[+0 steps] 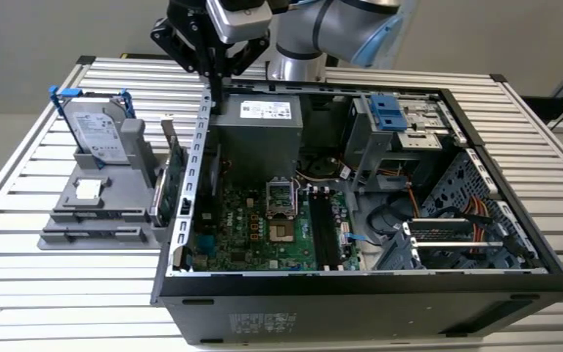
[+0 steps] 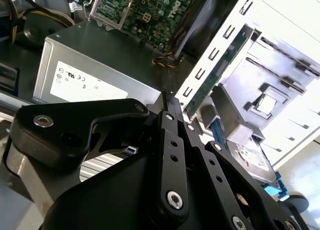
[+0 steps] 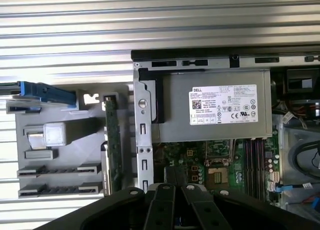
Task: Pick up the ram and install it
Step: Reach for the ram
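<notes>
Your black two-fingered tool (image 1: 215,103) hangs with its fingers drawn together above the rear wall of the open black computer case (image 1: 360,308), beside the grey power supply box (image 1: 257,128). No ram stick is pinched between them. The long black memory slots (image 1: 322,227) lie toward the exterior view's right.

Matt black end effector (image 1: 215,73); ribbed bare-metal table (image 1: 56,301).

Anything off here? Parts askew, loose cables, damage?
Nothing stands out. The hard drive and the card stand upright in the gray holder, the open case sits flat on the table, and the gripper hangs over the case wall by the power supply.
</notes>
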`<state>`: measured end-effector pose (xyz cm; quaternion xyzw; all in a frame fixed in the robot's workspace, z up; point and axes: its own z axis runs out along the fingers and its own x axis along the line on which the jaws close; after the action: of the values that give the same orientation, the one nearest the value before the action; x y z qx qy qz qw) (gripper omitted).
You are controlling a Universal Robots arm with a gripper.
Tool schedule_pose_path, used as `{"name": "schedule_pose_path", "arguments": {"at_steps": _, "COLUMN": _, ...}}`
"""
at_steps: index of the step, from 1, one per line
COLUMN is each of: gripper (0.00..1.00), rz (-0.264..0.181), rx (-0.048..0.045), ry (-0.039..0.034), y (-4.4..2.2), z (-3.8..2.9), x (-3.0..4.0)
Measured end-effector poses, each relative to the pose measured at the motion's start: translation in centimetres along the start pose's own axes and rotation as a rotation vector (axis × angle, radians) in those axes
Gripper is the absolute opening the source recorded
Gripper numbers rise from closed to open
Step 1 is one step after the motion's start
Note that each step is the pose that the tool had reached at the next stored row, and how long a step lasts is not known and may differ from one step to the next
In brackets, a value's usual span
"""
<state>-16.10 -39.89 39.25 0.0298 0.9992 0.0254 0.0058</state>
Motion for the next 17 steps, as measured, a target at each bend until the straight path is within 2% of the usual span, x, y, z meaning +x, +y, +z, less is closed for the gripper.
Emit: {"name": "schedule_pose_path", "arguments": {"at_steps": 17, "gripper": 0.0, "rz": 0.0, "rx": 0.0003, "ry": 0.0045, "y": -0.07, "z": -0.02, "x": 1.26}}
